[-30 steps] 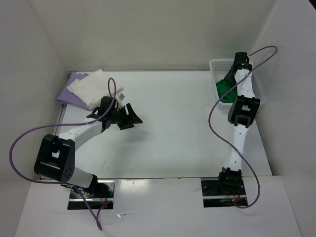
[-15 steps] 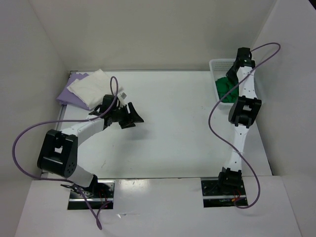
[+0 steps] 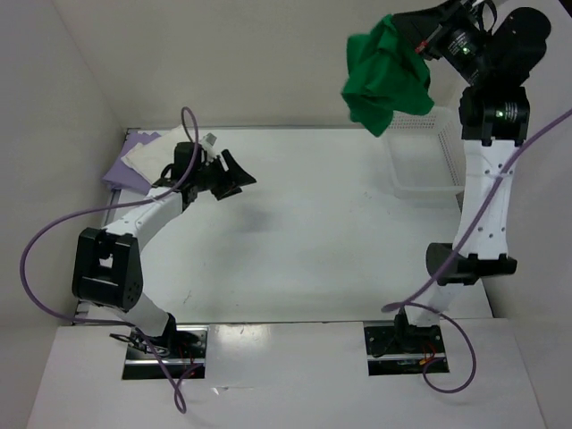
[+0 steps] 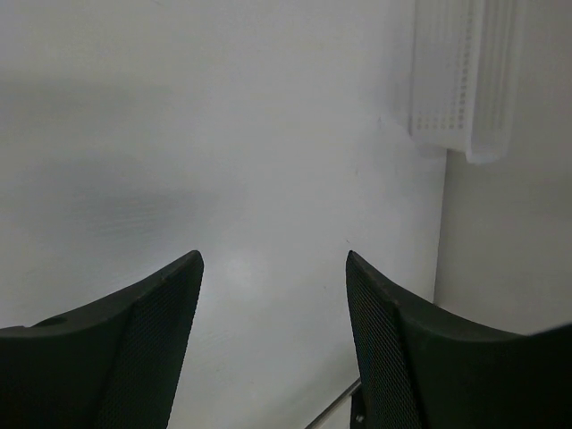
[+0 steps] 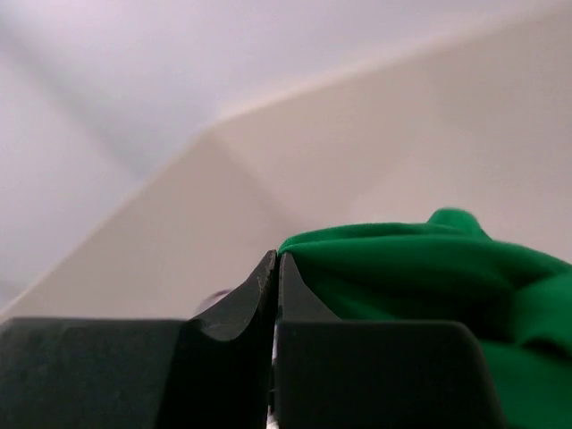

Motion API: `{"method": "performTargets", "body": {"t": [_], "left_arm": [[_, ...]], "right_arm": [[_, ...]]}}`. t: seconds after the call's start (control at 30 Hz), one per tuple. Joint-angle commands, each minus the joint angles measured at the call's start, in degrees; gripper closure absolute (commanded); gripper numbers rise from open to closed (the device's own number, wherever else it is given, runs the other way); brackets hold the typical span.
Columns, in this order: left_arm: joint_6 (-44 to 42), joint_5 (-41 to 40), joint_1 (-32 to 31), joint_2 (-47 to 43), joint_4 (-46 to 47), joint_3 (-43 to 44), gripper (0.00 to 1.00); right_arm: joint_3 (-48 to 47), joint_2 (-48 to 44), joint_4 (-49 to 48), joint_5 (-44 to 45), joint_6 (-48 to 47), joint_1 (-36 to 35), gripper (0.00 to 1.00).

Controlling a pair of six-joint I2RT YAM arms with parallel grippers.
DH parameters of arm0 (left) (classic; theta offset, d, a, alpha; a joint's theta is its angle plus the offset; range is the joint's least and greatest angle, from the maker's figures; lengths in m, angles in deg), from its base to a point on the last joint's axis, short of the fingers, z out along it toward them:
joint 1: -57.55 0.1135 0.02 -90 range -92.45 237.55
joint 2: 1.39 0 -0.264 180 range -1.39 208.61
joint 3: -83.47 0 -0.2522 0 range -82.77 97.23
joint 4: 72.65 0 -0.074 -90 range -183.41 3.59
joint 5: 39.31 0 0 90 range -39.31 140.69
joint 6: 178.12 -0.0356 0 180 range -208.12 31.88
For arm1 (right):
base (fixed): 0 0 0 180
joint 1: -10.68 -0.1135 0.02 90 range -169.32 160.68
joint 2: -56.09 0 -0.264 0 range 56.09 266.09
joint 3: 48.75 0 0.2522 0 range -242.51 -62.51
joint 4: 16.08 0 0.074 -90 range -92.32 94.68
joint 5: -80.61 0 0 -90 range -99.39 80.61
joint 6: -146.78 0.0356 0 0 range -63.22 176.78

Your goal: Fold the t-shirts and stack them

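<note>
As the right gripper (image 5: 276, 266) pinches it, green t-shirt (image 3: 384, 76) hangs crumpled.

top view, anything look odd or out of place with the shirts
The green t-shirt dangles crumpled in mid-air, pinched in the right arm's shut jaws, raised well above the basket. The cream t-shirt lies on the lavender t-shirt, far left. Nothing looks damaged.

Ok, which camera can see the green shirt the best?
The top external view: the whole green shirt dangles bunched from the right gripper, high above the table. The right wrist view catches only a green fold beside the shut gripper. The left wrist view shows none of it.
</note>
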Motion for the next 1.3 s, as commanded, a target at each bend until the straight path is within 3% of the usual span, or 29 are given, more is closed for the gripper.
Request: {"method": "performTargets", "body": {"t": [0.0, 0.1, 0.2, 0.23, 0.37, 0.4, 0.43, 0.53, 0.7, 0.83, 0.9, 1.0, 1.03, 1.07, 1.2, 1.27], "left_arm": [[3.9, -1.3, 6.4, 0.1, 1.7, 0.3, 0.27], [7.0, -0.3, 12.3, -2.7, 2.9, -2.7, 0.27], [8.1, -0.3, 16.3, -5.6, 3.5, -4.7, 0.25], [8.1, 0.3, 18.4, -6.2, 3.5, -5.4, 0.25], [6.9, -0.2, 20.6, -8.0, 1.8, -5.9, 0.25], [6.9, -0.2, 20.6, -8.0, 1.3, -6.8, 0.25], [6.3, -0.2, 20.6, -8.6, 1.3, -7.3, 0.25], [4.2, 0.4, 20.6, -8.6, 0.6, -8.9, 0.23], [-6.6, -2.3, 14.3, -8.0, -8.3, -7.5, 0.30], [-11.3, -6.1, 7.1, -6.7, -15.8, -7.5, 0.33], [-11.3, -8.8, 3.6, -6.7, -18.3, -8.9, 0.33], [-11.3, -12.9, 0.6, -6.7, -19.7, -11.4, 0.25], [-10.8, -13.9, 0.6, -6.7, -20.3, -11.5, 0.23], [-10.8, -15.7, -0.1, -6.0, -20.3, -12.2, 0.22], [-9.7, -16.8, -0.1, -3.2, -19.4, -12.9, 0.22], [-9.7, -14.8, -0.7, 0.0, -18.1, -12.2, 0.28]], "right_arm": [[-2.9, -2.9, -13.0, -15.4, 8.7, -2.9, 1.00], [-0.4, -3.5, -14.1, -17.6, 9.6, -6.1, 1.00], [14.2, -4.4, -14.4, -17.0, 8.3, -6.7, 1.00], [26.3, -6.3, -16.3, -17.0, 7.6, -6.7, 0.99], [54.5, -9.8, -15.8, -9.0, 1.2, -6.7, 0.80], [59.2, -9.8, -15.8, -7.6, -0.5, -6.7, 0.56], [66.2, -9.3, -14.8, -6.5, -1.3, -6.7, 0.49], [73.7, -8.7, -9.1, -1.4, -4.9, -6.7, 0.44], [83.4, -13.8, -5.7, 5.5, -5.4, -9.4, 0.46], [86.6, -15.1, -2.2, 14.1, -4.8, -14.2, 0.78], [88.1, -14.1, -1.7, 14.1, -4.3, -18.0, 0.80], [88.1, -10.1, 0.2, 16.7, -4.3, -22.0, 0.60], [88.1, -9.3, 0.2, 18.1, -4.3, -22.1, 0.47], [88.1, -9.3, 0.2, 18.9, -3.6, -22.1, 0.43], [88.1, -8.7, 0.7, 25.7, -2.2, -22.1, 0.41], [88.6, -8.7, 0.7, 28.1, -1.5, -22.1, 0.41]]}}
